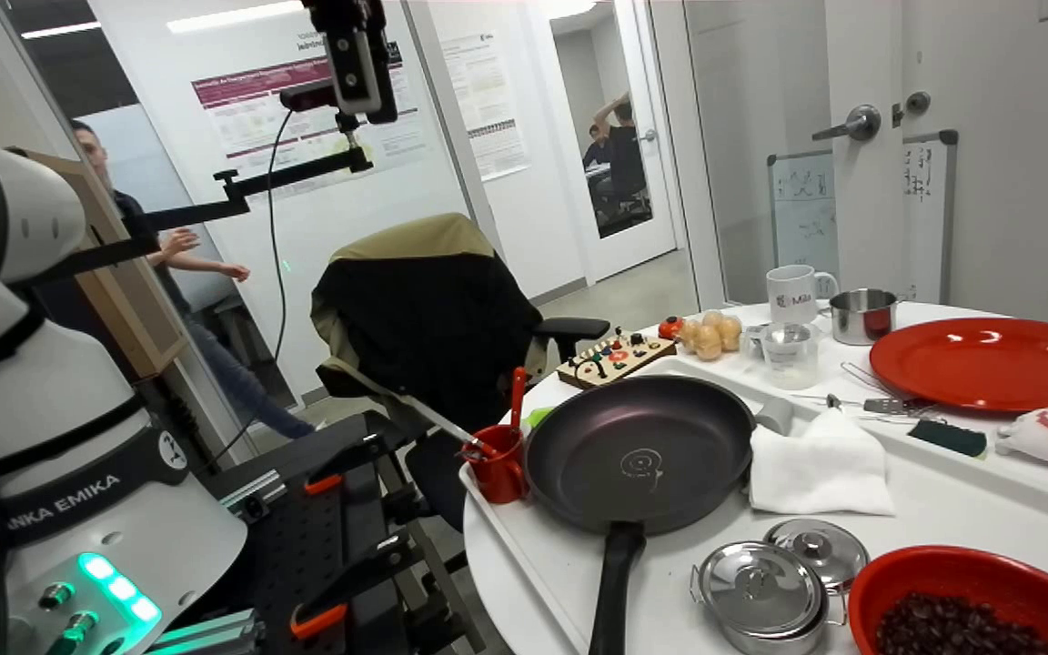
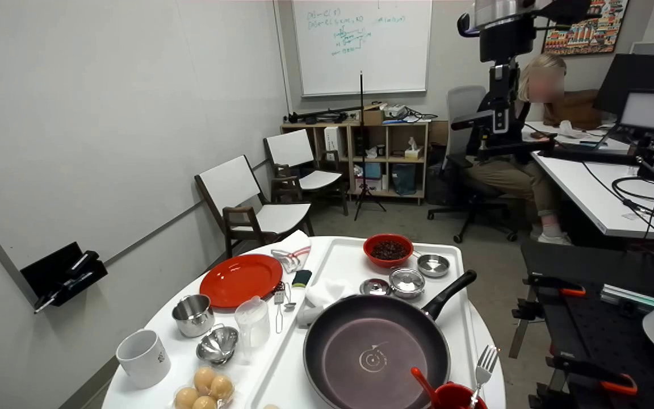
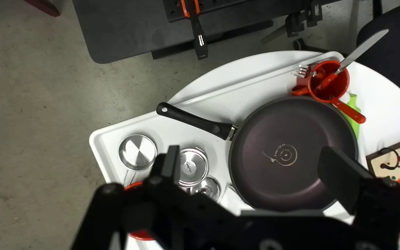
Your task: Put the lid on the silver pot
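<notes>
Gripper (image 3: 248,152): its fingers are being held wide apart and nothing is being pinched, presumably so that a knob or rim can be straddled.
White table (image 3: 384,107): it is being viewed from well above, so a descent is probably being called for.
Black skillet (image 3: 290,163): it is being framed between the fingers in the wrist view, likely by chance of pose.
Loose lid (image 1: 817,546): it is being supported by the white tray (image 3: 227,107), knob upward, just beside the covered pot (image 1: 765,605), far and right of it in an exterior view; a grasp from above is probably being favoured.
Covered pot: it is already being closed by its own lid, so it is probably not being meant.
Open silver pan (image 3: 137,152): its bare mouth is being presented at the tray's left in the wrist view; it is probably being meant as the pot.
Red bowl (image 2: 388,264): dark beans (image 2: 388,250) are being contained just beside that pan, so care is being asked.
</notes>
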